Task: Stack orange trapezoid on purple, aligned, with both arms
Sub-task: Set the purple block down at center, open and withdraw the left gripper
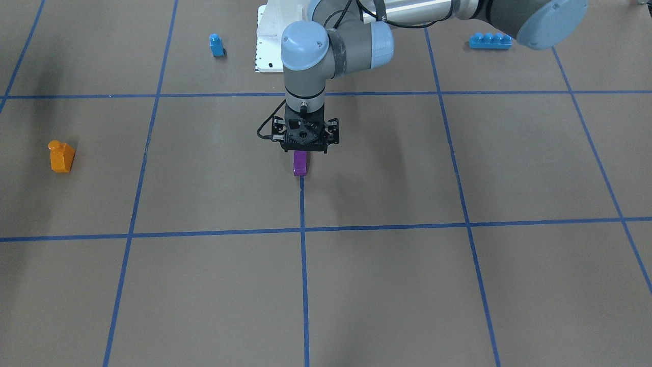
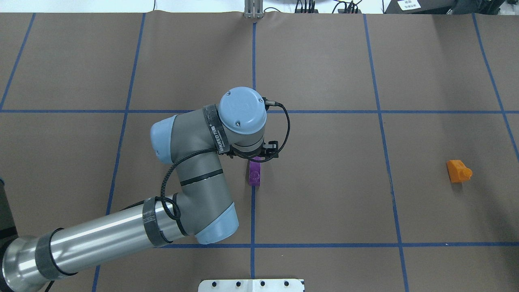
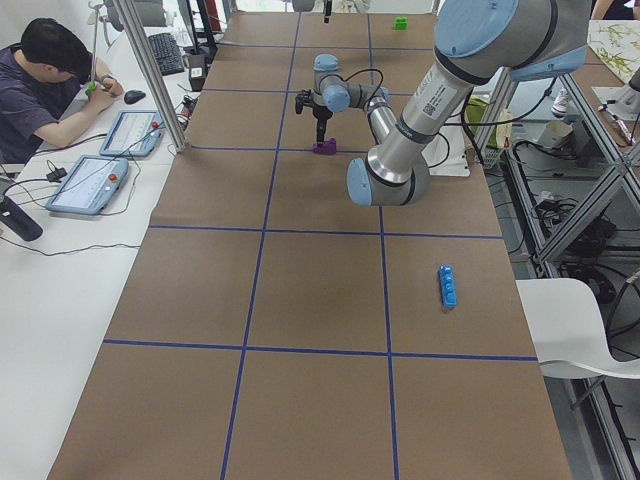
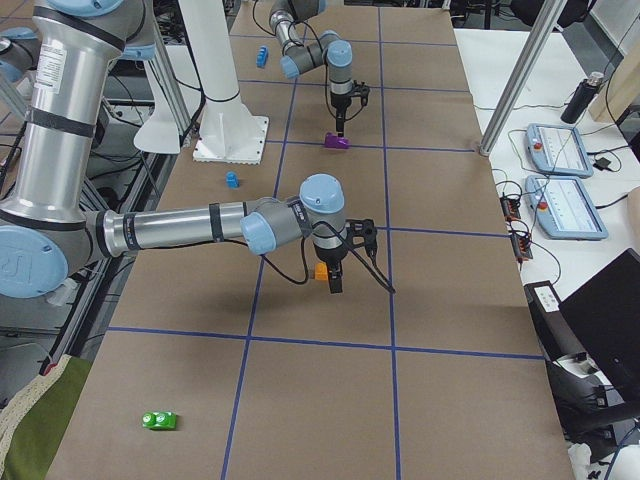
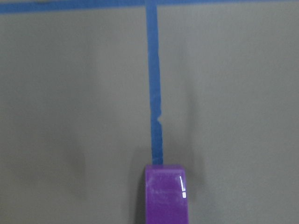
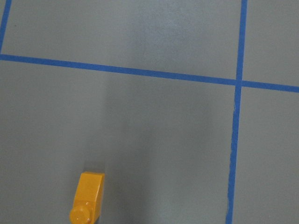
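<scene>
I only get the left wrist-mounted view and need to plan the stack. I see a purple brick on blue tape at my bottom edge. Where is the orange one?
Observer: The orange trapezoid stands stud-up past the next tape line toward the robot's right.
Operator: How does my tool sit over the purple?
Observer: The front-facing view shows the left tool right above the purple, and it is open.
Operator: Any clutter close by?
Observer: A small blue brick and a long blue brick sit back by the robot's base, well away from the purple.
</scene>
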Motion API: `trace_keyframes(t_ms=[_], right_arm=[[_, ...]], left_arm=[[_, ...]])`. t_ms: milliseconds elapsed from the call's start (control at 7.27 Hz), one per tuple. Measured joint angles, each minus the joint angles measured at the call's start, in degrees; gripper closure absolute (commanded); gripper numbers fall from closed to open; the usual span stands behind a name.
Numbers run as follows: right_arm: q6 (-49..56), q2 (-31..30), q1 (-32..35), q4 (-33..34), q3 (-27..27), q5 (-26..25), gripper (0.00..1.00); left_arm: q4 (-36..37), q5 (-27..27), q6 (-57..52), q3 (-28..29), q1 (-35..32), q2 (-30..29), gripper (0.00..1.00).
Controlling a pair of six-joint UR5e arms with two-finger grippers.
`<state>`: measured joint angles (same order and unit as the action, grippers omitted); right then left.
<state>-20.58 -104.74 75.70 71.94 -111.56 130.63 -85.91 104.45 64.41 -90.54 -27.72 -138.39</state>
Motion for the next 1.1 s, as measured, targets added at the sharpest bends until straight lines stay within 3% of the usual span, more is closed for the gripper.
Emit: trace_keyframes(t_ms=[275,413,550,825,1101], right_arm=[[0.01,-0.86,-0.62,-6.77,0.05,6.24,0.00],[-0.20,-1.94,-1.02,-10.65,0.05,8.18,0.00],[-0.65,-2.78,-1.69,-13.21,0.02,8.14,0.00],[-2.64,-2.77,-6.25,-14.78,-0.21,1.96,0.00],[-14.88,-2.61,-12.83,-16.27,-0.03,-2.57,0.00]], left_arm=[[7.93,1.99,-12.31,-17.13,-5.18,12.10,0.00],[9.18,5.54,-20.09,-22.46,-9.96,18.74,0.00],[9.54,9.23,-29.78,-25.23,-16.03,24.71,0.00],[9.65,14.67,-48.33,-26.26,-28.04,32.94,0.00],[9.63,18.54,-60.38,-25.88,-36.23,37.62,0.00]])
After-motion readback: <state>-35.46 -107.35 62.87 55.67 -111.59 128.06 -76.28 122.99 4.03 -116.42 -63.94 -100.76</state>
